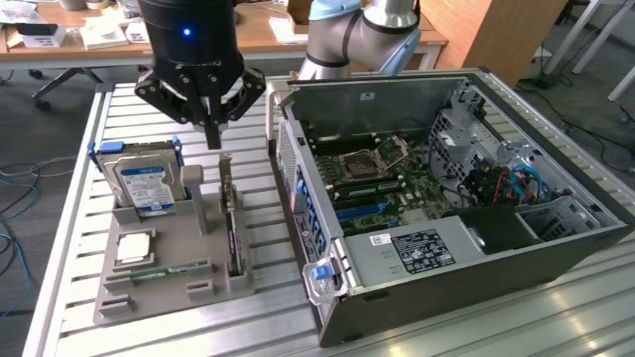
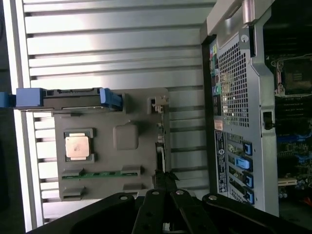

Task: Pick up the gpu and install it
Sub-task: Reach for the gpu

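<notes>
Grey plastic holder on the slatted bench keeps the gpu upright on edge, beside the computer case; the gripper hangs just above it, fingers pinched shut on nothing; the pick-up looks in hand, nothing lifted; gripping that thin edge calls for parted fingers astride the card.

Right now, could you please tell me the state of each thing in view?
gripper: shut, empty, above the gpu.
gpu: standing on edge in the grey holder, not yet picked up.
hard drive: upright in the holder.
processor: lying flat in its recess.
memory stick: standing on edge.
computer case: on its side, open.
</notes>
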`<action>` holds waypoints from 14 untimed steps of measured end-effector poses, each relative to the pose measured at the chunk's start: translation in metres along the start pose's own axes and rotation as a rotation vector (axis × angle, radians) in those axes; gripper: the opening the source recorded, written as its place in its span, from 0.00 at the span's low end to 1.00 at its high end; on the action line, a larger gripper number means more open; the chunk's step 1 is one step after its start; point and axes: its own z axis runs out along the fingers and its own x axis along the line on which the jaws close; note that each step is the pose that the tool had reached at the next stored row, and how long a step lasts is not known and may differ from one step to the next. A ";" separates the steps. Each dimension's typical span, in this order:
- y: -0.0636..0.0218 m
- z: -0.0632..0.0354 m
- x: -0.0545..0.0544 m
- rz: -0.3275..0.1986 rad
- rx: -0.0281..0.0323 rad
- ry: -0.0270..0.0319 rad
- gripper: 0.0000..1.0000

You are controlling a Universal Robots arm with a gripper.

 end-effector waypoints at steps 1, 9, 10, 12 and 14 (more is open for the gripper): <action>-0.0024 -0.0001 0.000 0.000 0.0000 0.0000 0.11; -0.0188 -0.0009 0.003 0.000 0.0000 0.0001 0.11; -0.0205 -0.0009 0.003 0.000 0.0000 0.0000 0.11; -0.0239 -0.0010 0.004 0.000 -0.0001 0.0000 0.11; -0.0267 -0.0012 0.004 0.000 0.0000 0.0000 0.11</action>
